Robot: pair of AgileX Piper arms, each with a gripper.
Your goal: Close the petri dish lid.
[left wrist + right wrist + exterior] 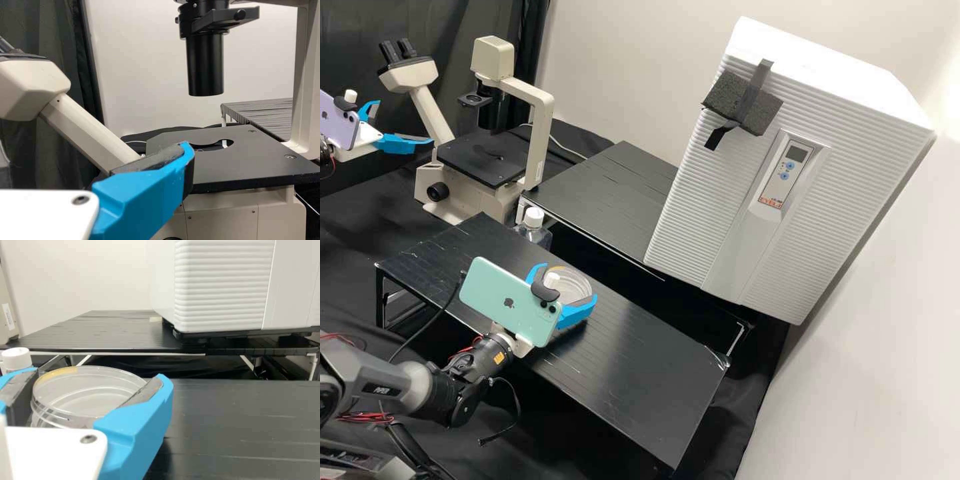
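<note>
Our right gripper (98, 373) clamped the lid (87, 395) over the dish (44, 421); our left gripper (403, 121) gaped. We couldn't confirm closure; release awaited.

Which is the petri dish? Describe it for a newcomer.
From the big white box, come down to the low black table. There, the right hand has a round, clear dish between its blue fingers. It is shallow, unlike the white-capped bottle behind.

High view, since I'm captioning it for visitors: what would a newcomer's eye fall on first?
Probably the big white cabinet at the right. Then the mint phone left of centre, by the right gripper, whose blue fingers flank a dish over the front table.
</note>
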